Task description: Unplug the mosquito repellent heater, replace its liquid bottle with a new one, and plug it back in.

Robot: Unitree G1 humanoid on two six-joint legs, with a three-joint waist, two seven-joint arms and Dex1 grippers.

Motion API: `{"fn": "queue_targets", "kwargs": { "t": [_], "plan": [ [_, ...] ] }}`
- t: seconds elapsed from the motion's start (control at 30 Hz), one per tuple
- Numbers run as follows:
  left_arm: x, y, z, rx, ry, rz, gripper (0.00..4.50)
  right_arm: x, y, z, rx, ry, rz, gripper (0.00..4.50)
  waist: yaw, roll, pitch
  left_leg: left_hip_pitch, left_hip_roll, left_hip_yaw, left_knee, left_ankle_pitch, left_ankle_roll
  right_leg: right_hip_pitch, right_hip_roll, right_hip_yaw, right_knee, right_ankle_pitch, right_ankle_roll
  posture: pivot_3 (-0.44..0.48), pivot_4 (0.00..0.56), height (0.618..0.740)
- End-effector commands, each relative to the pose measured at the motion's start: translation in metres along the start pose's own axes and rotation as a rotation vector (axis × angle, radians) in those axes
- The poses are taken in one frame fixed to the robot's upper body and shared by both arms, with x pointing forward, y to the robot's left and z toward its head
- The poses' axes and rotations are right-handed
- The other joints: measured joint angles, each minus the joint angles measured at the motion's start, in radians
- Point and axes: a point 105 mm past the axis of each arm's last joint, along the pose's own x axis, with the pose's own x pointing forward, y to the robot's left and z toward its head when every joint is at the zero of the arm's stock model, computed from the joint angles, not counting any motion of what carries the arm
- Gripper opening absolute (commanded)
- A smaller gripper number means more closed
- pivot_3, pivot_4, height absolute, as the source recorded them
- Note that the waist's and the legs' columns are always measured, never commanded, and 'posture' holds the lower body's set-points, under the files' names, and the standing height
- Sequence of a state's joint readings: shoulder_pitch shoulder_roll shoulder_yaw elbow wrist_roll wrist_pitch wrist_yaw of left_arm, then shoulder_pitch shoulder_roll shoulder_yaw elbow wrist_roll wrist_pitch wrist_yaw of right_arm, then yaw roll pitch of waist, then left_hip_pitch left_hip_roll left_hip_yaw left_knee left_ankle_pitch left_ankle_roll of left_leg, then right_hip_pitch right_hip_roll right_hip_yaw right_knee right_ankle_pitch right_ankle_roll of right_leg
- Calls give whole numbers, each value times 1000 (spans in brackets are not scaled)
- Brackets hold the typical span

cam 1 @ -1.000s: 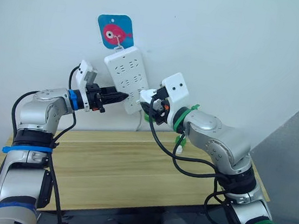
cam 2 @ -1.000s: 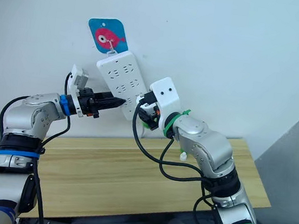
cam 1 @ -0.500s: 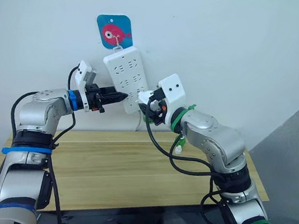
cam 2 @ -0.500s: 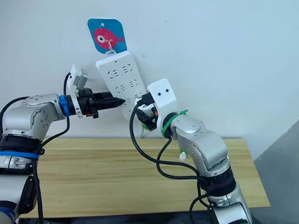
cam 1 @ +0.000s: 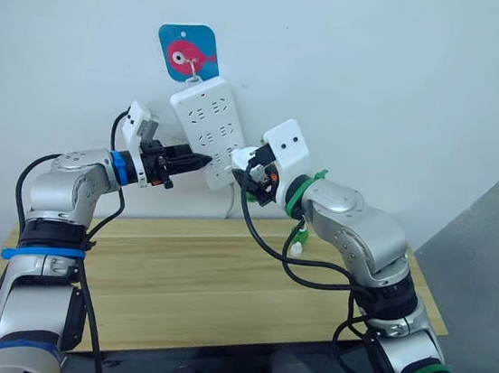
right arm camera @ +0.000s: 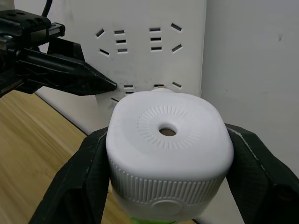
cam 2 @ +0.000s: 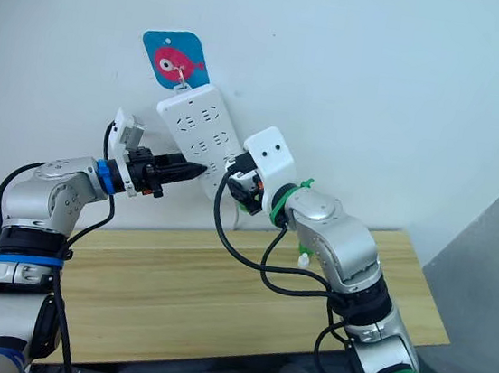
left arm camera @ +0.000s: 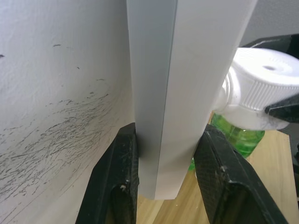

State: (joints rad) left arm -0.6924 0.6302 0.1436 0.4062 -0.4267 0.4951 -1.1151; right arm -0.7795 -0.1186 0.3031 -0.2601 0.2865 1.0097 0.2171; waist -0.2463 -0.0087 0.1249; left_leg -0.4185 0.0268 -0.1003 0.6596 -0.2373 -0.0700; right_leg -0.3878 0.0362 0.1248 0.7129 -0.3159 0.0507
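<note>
White wall behind the bench carries the power strip. My left fingers pinch its lower edge; my right fingers clamp the mosquito repellent heater against its sockets.

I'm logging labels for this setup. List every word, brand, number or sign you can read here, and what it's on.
No readable text anywhere.
Blue card on the wall: a pink fish picture, no words.
Power strip: socket slots, no legible marking.
Heater: plain white, no print visible.
</note>
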Motion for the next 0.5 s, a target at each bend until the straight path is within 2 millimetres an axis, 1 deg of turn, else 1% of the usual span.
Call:
{"fn": "queue_targets", "kwargs": {
  "t": [0.03, 0.27, 0.5],
  "plan": [
    [0, -7, 19, 46, -56, -31, 1288, -2, 4, 29, -57, -102, 9, 3038, 0, 0, 0, 0, 0, 0, 0, 0, 0, 0, 0, 0, 0, 0, 0, -223, 80, 740],
    [1, -8, 19, 46, -55, -35, 1288, 0, 4, 27, -70, -96, 12, 3035, 0, 0, 0, 0, 0, -1, 0, 0, 0, 0, 0, -1, 0, 0, 0, -223, 80, 740],
    [3, -9, 20, 46, -55, -44, 1288, 6, 3, 31, -86, -96, 11, 3035, -2, 0, 0, 0, 0, -1, 0, 0, -1, 0, 0, -1, 1, 0, -1, -226, 84, 740]
  ]
}}
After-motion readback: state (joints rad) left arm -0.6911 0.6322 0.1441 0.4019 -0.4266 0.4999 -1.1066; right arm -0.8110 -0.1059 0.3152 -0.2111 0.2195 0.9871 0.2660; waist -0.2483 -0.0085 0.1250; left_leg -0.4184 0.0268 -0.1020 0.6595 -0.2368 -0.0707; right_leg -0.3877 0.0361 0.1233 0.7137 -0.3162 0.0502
